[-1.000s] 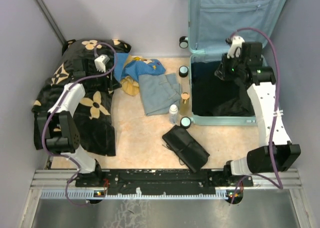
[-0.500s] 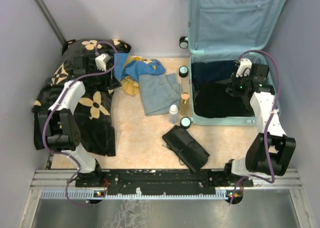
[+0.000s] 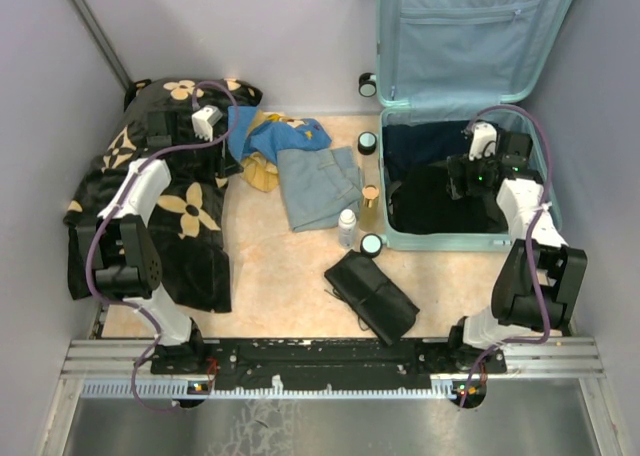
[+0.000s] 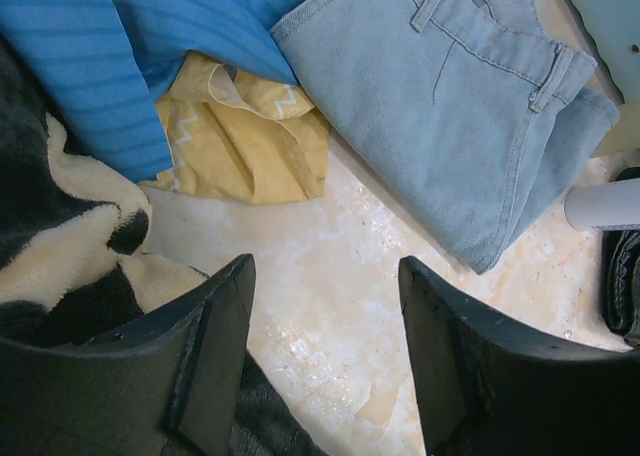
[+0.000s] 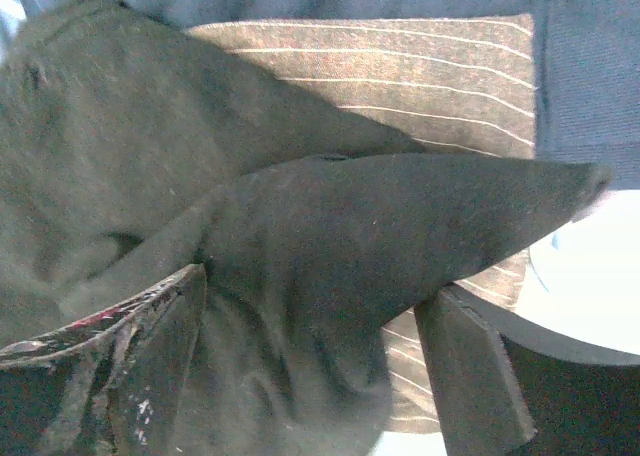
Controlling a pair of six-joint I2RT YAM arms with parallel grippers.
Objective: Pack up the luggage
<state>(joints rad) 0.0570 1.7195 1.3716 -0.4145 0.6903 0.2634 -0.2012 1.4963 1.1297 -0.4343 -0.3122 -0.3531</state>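
Right gripper [image 5: 312,291] gaped, unclenched, over the dark garment [image 3: 430,201] in the luggage [image 3: 470,242]; left gripper [image 4: 325,276] hung open too, jeans [image 4: 460,116] likely next to grab.

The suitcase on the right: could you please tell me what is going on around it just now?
The two arms are packing the open suitcase. The right gripper is down inside it, jaws apart around a dark garment lying in the case. The left gripper is open over bare table, beside the black flowered blanket and near the jeans. Those, a black pouch and small bottles are not yet packed.
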